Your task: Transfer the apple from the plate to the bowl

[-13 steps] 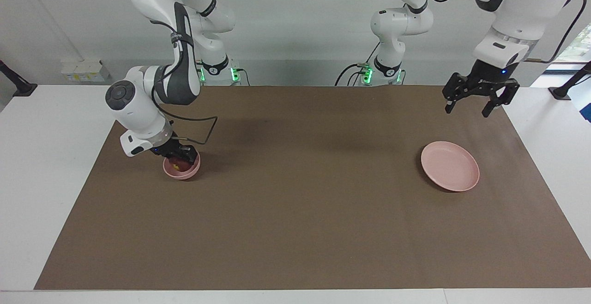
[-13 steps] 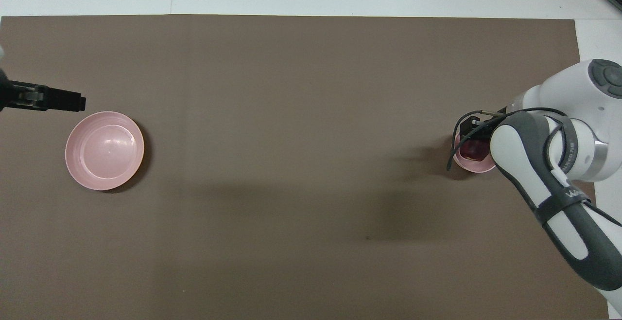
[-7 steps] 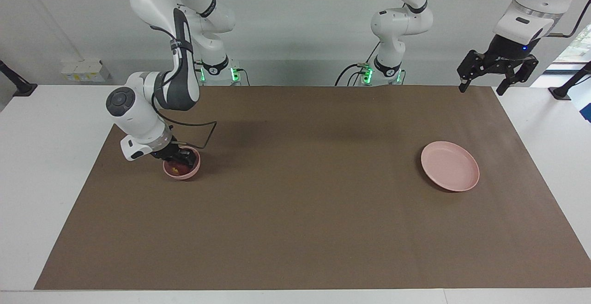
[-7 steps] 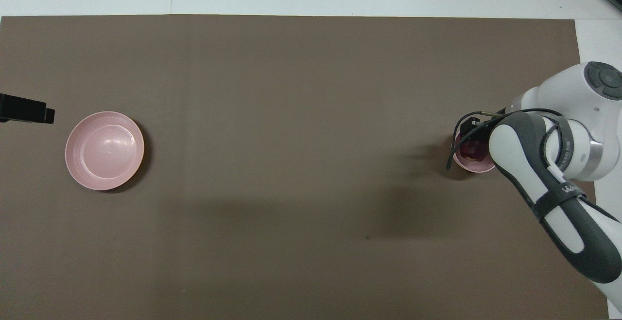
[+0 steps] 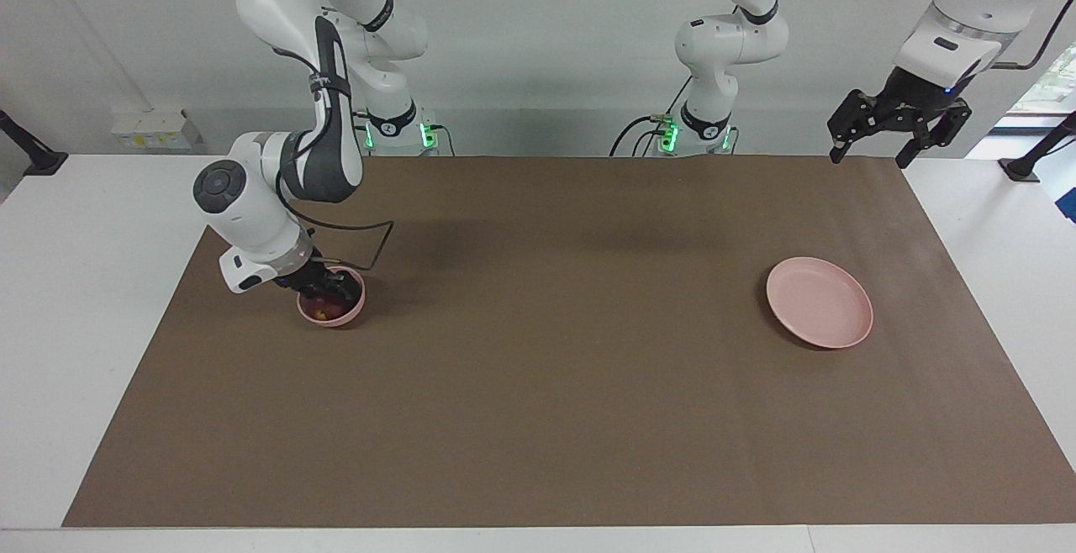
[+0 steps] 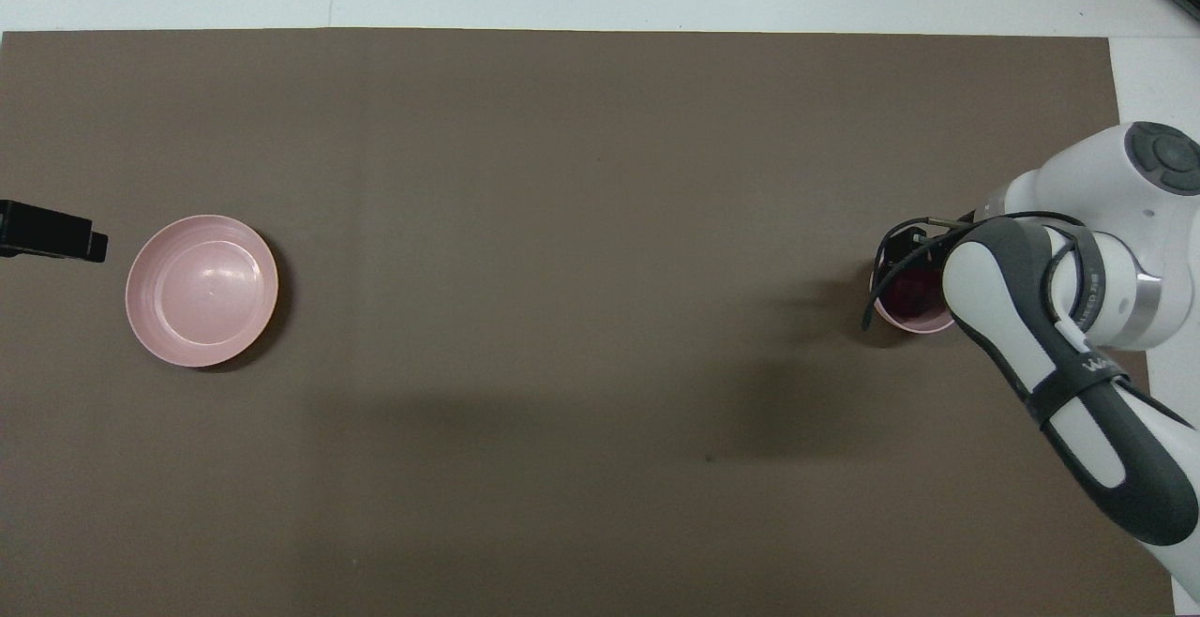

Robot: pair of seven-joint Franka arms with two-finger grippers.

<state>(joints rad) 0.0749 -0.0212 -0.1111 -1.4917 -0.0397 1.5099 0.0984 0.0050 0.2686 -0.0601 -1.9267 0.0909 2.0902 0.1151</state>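
Observation:
The small deep pink bowl (image 5: 332,308) stands toward the right arm's end of the table. The dark red apple (image 5: 322,312) with its yellowish patch lies in it. My right gripper (image 5: 324,288) is at the bowl's rim, just above the apple. In the overhead view the right arm covers part of the bowl (image 6: 905,320), and the apple (image 6: 907,293) shows dark inside it. The flat pink plate (image 5: 820,302) lies empty toward the left arm's end and also shows in the overhead view (image 6: 202,290). My left gripper (image 5: 870,154) is open and empty, raised high over the mat's edge beside the plate.
A brown mat (image 5: 538,368) covers most of the white table (image 5: 84,284). The right arm's black cable (image 5: 382,242) loops out over the mat beside the bowl.
My left gripper has risen and drawn away from the plate toward the left arm's end of the table. My right wrist has shifted slightly at the bowl, and the apple sits lower in it.

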